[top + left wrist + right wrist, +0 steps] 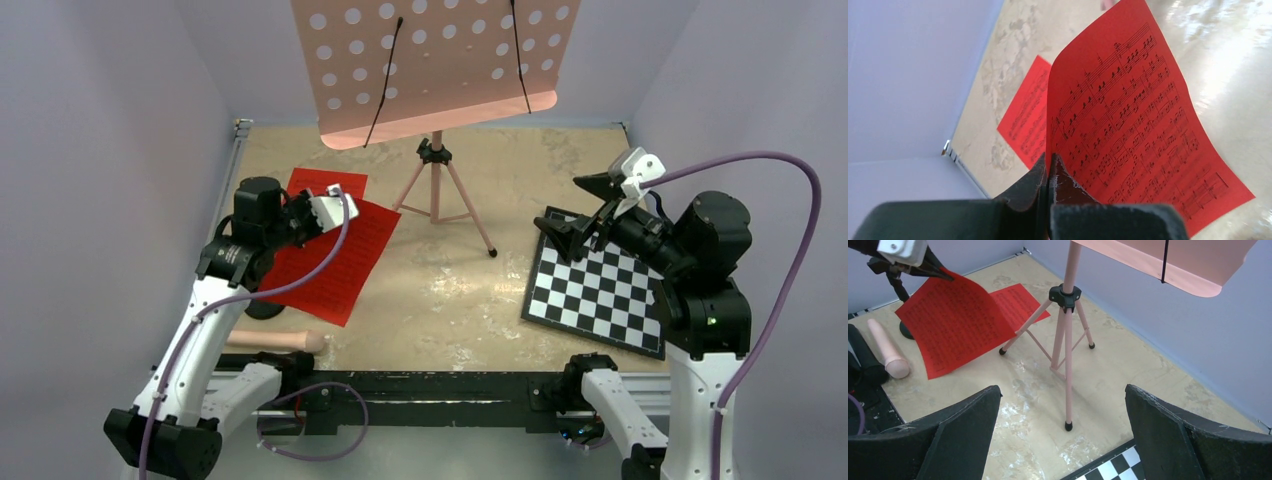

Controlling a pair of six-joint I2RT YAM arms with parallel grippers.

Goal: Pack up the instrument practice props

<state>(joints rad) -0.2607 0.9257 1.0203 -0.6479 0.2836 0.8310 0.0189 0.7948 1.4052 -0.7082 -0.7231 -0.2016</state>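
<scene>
My left gripper (1049,157) is shut on the edge of a red sheet-music page (1128,125) and holds that edge lifted off the table; in the top view the page (340,265) droops below the gripper (345,205). A second red page (325,182) lies flat behind it. The pink music stand (437,190) stands at the back centre, with its perforated desk (430,60) above. A pink rod (275,341) lies at the near left, and a black round base (905,331) sits by it. My right gripper (575,208) is open and empty above the checkerboard, facing the stand's tripod legs (1068,365).
A black-and-white checkerboard (600,290) lies at the right under my right arm. Lilac walls close the left, back and right sides. A black rail (430,385) runs along the table's near edge. A black cylinder (863,357) lies beside the pink rod.
</scene>
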